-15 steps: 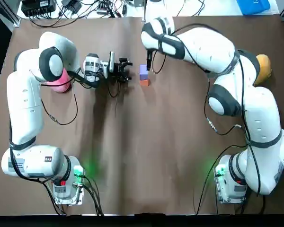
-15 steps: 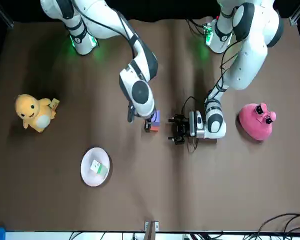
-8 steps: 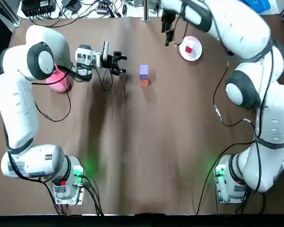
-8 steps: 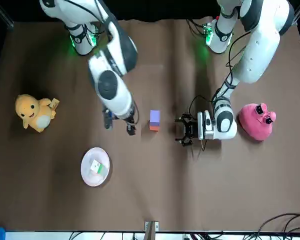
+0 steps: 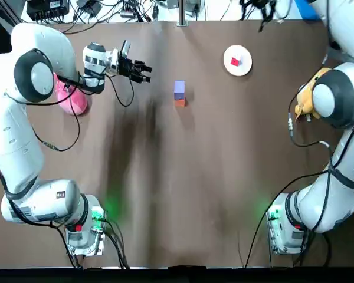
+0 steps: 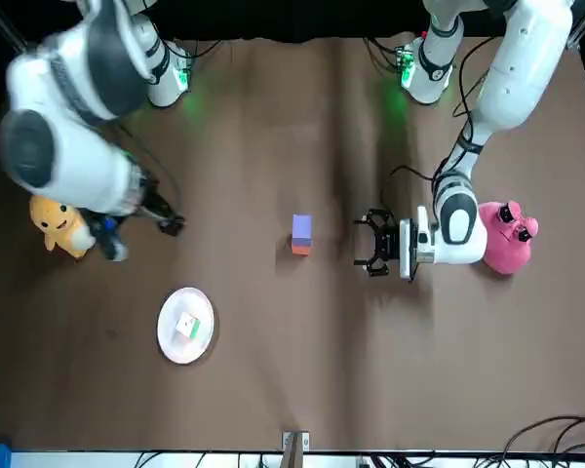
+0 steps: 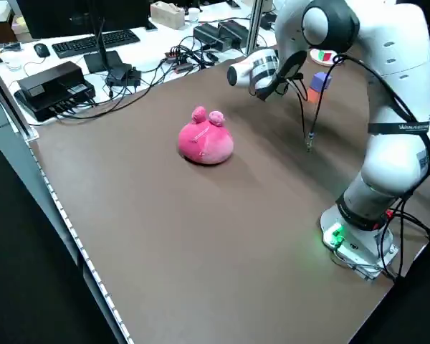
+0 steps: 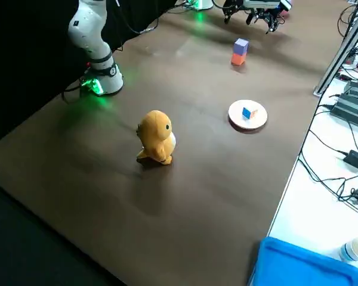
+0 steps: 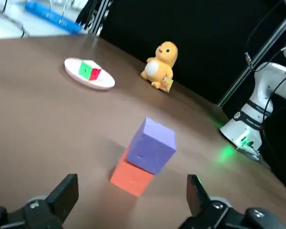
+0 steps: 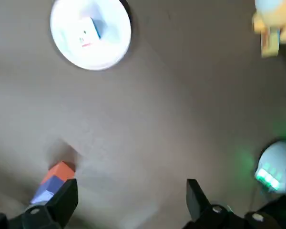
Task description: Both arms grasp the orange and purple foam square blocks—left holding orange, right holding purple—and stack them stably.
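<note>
The purple block [image 5: 179,88] sits on top of the orange block [image 5: 180,102] at the far middle of the table, with nothing holding them. My left gripper [image 5: 141,69] hovers open to the left of the stack, a clear gap away. Its wrist view shows the purple block [image 9: 153,145] tilted slightly on the orange one [image 9: 130,177], beyond the open fingers [image 9: 63,195]. My right gripper [image 6: 141,239] is raised high above the table, open and empty. Far below it, the right wrist view shows the orange block [image 10: 61,171] and the purple block [image 10: 44,195].
A white plate [image 5: 238,61] with a small cube stands right of the stack. A pink plush toy [image 5: 71,100] lies under the left arm. A yellow plush toy [image 6: 66,222] sits at the robot's right. Cables and boxes lie beyond the table's far edge.
The right gripper has let go of the purple block, then risen and swung away to the robot's right. The left gripper has backed off leftward. The stack has stayed put.
</note>
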{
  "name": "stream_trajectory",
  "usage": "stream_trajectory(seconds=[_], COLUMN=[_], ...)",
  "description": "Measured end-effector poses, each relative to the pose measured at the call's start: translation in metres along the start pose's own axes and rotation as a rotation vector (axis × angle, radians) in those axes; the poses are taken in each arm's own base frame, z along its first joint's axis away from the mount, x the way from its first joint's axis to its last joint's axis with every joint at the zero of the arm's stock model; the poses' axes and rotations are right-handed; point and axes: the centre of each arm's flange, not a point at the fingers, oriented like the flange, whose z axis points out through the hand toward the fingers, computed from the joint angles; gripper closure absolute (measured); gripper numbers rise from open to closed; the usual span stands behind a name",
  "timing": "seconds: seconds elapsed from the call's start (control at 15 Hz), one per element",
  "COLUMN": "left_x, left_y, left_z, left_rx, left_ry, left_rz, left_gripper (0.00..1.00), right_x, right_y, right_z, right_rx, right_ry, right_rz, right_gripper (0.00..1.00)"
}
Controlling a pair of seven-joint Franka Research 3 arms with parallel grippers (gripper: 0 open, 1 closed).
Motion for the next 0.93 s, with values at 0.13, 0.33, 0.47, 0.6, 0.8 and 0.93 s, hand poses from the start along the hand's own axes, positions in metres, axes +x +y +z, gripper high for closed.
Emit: stream_trajectory(seconds=[0.13,0.33,0.47,0.6,0.8,0.93], left_x=[0.008,0.023,0.021,0.019,0.03,0.042], left_y=[0.009,0.018,0.016,0.014,0.01,0.007], left_z=[-0.008,-0.021,-0.032,-0.042,-0.048,-0.054], left_rx=[0.012,0.03,0.044,0.058,0.081,0.108], left_ry=[-0.032,-0.099,-0.128,-0.149,-0.228,-0.283], left_rz=[-0.08,-0.211,-0.278,-0.361,-0.485,-0.543], left_gripper=[0.0,0.0,0.0,0.0,0.0,0.0], right_x=[0.031,0.107,0.129,0.134,0.124,0.119], right_y=[0.031,0.099,0.125,0.148,0.168,0.178], right_z=[-0.023,-0.048,-0.054,-0.066,-0.088,-0.093], right_rx=[0.031,0.062,0.056,0.016,-0.015,0.003], right_ry=[0.015,0.046,0.052,0.075,0.13,0.155], right_rz=[-0.155,-0.447,-0.545,-0.617,-0.639,-0.654], right_gripper=[0.0,0.0,0.0,0.0,0.0,0.0])
